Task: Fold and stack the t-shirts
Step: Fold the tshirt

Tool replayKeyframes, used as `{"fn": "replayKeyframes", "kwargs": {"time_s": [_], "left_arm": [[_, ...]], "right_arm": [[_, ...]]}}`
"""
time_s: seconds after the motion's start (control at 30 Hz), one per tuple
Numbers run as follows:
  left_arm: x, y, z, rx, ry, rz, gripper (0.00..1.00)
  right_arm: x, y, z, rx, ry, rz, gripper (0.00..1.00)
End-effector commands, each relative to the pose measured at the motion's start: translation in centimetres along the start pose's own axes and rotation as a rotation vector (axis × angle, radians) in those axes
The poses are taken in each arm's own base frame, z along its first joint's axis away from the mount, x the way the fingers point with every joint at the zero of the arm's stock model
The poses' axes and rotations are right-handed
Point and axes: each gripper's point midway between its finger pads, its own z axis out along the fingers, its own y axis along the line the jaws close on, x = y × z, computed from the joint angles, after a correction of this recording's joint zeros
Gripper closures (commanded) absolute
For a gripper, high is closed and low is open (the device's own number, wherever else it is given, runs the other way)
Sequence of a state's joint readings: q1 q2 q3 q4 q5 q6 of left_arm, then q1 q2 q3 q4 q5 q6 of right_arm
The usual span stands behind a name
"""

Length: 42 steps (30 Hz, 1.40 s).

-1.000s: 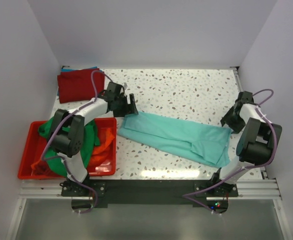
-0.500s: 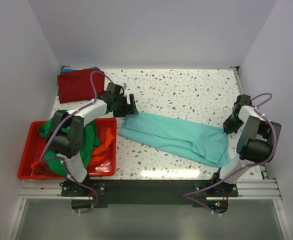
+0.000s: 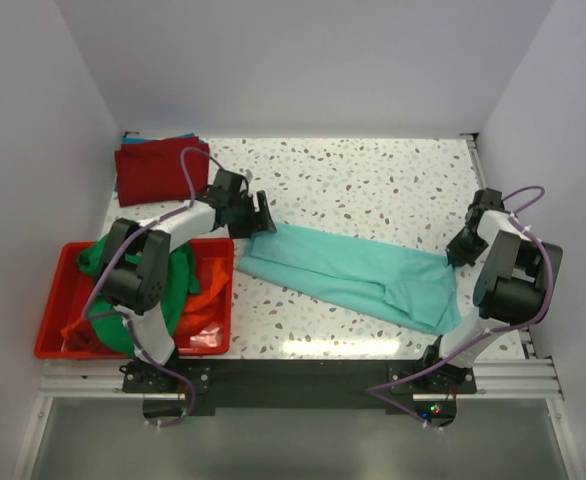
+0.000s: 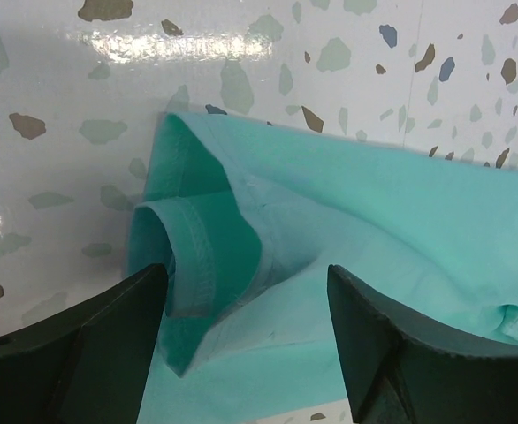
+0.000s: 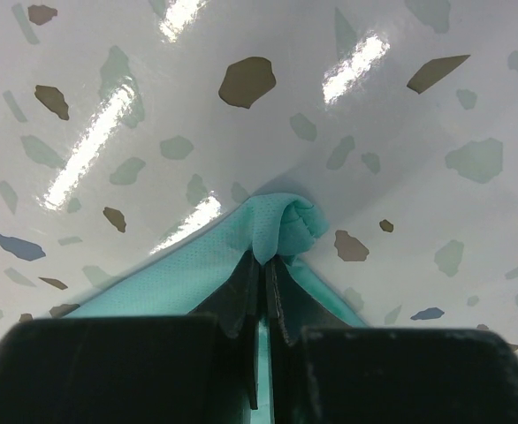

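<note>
A teal t-shirt (image 3: 358,275) lies stretched across the middle of the table. My left gripper (image 3: 264,219) hovers open over its left end, a folded hem (image 4: 193,256) lying between the two fingers (image 4: 100,353). My right gripper (image 3: 455,252) is shut on the shirt's right corner, and a small bunch of teal cloth (image 5: 285,225) puffs out past the pinched fingertips. A dark red t-shirt (image 3: 155,170) lies folded at the back left on a blue one (image 3: 133,138), of which only an edge shows. Green (image 3: 178,275) and orange (image 3: 211,295) t-shirts are heaped in the bin.
A red plastic bin (image 3: 58,335) stands at the near left beside the left arm. White walls close in the speckled table (image 3: 373,180) at the back and both sides.
My right gripper moved onto the teal shirt's right corner and shut on it. My left gripper shifted slightly over the left end and narrowed a little.
</note>
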<state>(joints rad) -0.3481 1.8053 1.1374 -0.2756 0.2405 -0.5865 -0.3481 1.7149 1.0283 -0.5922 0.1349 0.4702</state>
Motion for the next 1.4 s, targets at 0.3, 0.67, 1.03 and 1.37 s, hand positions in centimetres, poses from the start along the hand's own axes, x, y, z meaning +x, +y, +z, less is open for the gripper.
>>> {"fn": "replayKeyframes", "kwargs": {"time_s": [0.3, 0.67, 1.03, 1.37], "left_arm": [[-3.4, -1.2, 1.3, 0.036, -0.071, -0.004, 0.51], [-5.4, -2.0, 1.0, 0.054, -0.116, -0.008, 0.52], [-6.0, -1.4, 2.6, 0.121, -0.102, -0.035, 0.75], [-8.5, -1.3, 1.7, 0.258, -0.163, -0.148, 1.0]], "right_arm": [[0.0, 0.0, 0.7, 0.001, 0.018, 0.002, 1.0], [0.1, 0.1, 0.9, 0.0, 0.029, -0.009, 1.0], [-0.4, 0.0, 0.5, 0.004, 0.017, -0.008, 1.0], [-0.4, -0.3, 0.5, 0.018, 0.017, -0.009, 1.0]]}}
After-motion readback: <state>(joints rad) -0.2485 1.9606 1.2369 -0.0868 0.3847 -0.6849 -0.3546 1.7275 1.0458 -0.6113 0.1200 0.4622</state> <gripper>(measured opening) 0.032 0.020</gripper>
